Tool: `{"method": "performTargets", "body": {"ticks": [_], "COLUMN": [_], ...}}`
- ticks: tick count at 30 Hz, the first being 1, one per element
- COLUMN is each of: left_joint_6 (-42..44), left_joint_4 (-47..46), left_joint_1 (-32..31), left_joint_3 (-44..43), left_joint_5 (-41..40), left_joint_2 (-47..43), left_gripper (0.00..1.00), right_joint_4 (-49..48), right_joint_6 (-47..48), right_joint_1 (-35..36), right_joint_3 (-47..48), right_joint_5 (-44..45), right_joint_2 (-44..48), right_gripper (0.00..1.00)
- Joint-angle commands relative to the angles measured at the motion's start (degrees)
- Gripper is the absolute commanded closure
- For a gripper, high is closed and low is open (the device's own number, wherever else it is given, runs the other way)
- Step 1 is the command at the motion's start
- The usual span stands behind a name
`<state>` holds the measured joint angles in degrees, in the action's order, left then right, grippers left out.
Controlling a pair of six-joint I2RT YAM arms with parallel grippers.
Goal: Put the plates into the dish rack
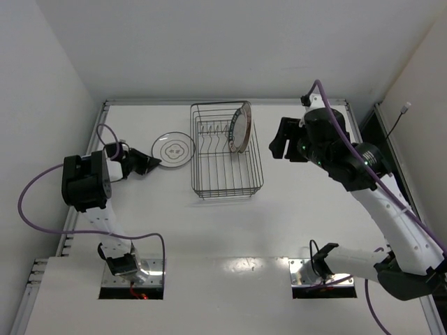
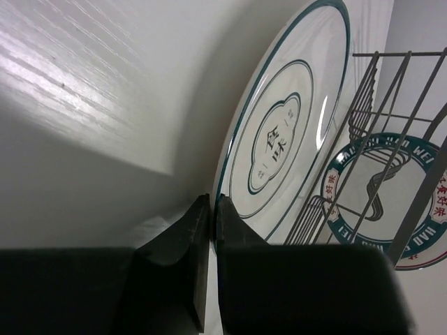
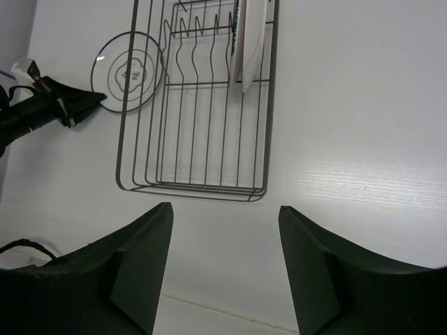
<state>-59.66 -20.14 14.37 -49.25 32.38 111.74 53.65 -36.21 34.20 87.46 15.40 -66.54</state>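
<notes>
The white table is seen from above, with the two arms fixed at its near edge.

A little way in, on the left side, the left gripper is held low over the table. Its two fingers are pressed together. In the left wrist view their tips are seen right at the rim of the ringed plate. The rim can be seen pinched between them, so the plate is thought to be held.

The ringed plate is laid flat on the table, just beside the left side of the dish rack. It is not in the rack.

The rack is set in the middle of the table. Its near part is bare wire, with nothing in the slots.

On the right side of the rack, the right gripper is held up in the air with its fingers part open. Nothing is held in it.

At the far right end of the rack, the lettered plate is stood on its edge between the prongs. A plate with some orange on it seems to be stood close against it.

So two plates are judged to be loaded. One is left: the ringed plate has to be picked up, tipped on its edge and put in a free slot.
</notes>
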Motion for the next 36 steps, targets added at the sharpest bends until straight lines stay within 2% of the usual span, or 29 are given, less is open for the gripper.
{"method": "performTargets", "body": {"ticks": [1, 6, 9, 13, 17, 18, 19, 20, 22, 24, 36], "left_joint_6": [4.11, 7.80, 8.33, 1.23, -9.82, -11.69, -14.06, -14.78, -15.48, -15.49, -16.63], "left_joint_4": [4.57, 13.54, 16.89, 11.37, 1.46, -0.49, -2.69, -3.23, -3.24, -3.24, -2.62], "left_joint_1": [1.00, 2.23, 2.24, 1.19, -3.19, -4.08, -6.09, -7.15, -10.57, -12.95, -27.11], "left_joint_3": [-0.32, -4.44, -6.29, -0.87, 6.88, 8.28, 9.95, 9.97, 10.67, 10.67, 9.53], "left_joint_5": [0.40, 1.02, 2.59, 8.12, 11.38, 12.35, 12.36, 13.05, 13.06, 11.48, 3.40], "left_joint_2": [-4.32, -18.20, -27.78, -37.90, -45.99, -48.18, -48.98, -49.51, -50.13, -50.66, -51.27], "left_gripper": [1.00, 1.00, 1.00, 1.00, 1.00, 1.00, 1.00, 1.00, 1.00, 1.00, 1.00], "right_joint_4": [0.58, -4.68, -9.16, -14.61, -25.23, -31.70, -35.42, -45.03, -56.50, -62.32, -71.31], "right_joint_6": [0.00, 0.52, -0.79, -2.20, -5.18, -7.37, -8.69, -12.45, -17.47, -19.69, -23.82], "right_joint_1": [-0.36, -1.41, -1.94, -4.92, -9.05, -9.93, -11.50, -12.30, -13.45, -14.06, -15.74], "right_joint_3": [2.10, 0.52, -2.29, -5.36, -14.14, -15.90, -19.40, -21.26, -27.50, -29.01, -28.49], "right_joint_5": [0.16, -5.37, -9.85, -20.13, -35.12, -38.13, -41.12, -47.94, -53.87, -53.89, -55.83], "right_joint_2": [-0.60, -0.60, -0.08, -0.77, -1.31, -2.00, -2.97, -4.11, -4.90, -6.74, -15.28], "right_gripper": [0.41, 0.41, 0.35, 0.31, 0.31, 0.31, 0.31, 0.31, 0.32, 0.32, 0.35]}}
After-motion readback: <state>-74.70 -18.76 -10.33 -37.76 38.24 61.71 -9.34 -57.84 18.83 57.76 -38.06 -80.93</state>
